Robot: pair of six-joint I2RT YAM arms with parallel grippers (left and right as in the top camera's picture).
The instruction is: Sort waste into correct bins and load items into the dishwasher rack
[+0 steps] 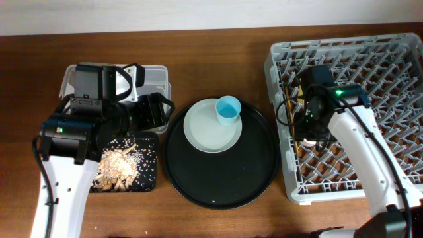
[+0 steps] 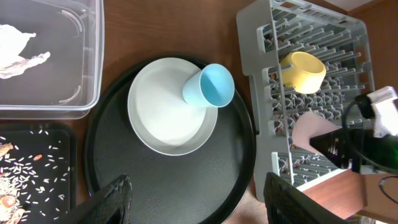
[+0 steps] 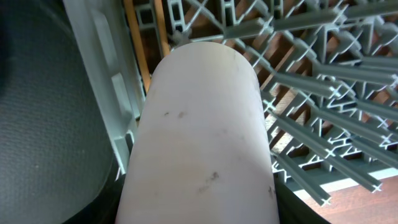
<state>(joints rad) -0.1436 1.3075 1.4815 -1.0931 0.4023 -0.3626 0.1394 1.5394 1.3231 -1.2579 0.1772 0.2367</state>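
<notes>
Pink cup [image 3: 199,137] is in the right gripper [image 1: 309,132], jaws approx half open and pinched on its sides, low over the left part of the dishwasher rack [image 1: 396,49]. In the right wrist view it fills mid frame, long axis running up-frame away from the jaws, pegs beyond and to the right. Imo the next bit is seating it w/o clipping the chopsticks [image 3: 132,37] by the rack wall.

Left gripper [image 2: 198,186] is part open, nothing in it; the light-blue cup [image 2: 209,87] sits up-frame of it on the plate [image 2: 158,118], both on the round black tray [image 2: 236,180].

Other containers:
- Clear box [image 2: 87,74] has tissues [image 2: 15,46].
- Shallow black tray [image 2: 37,162] has food scraps [image 1: 119,165].
- Rack also has the yellow bowl [image 2: 303,70].
</notes>
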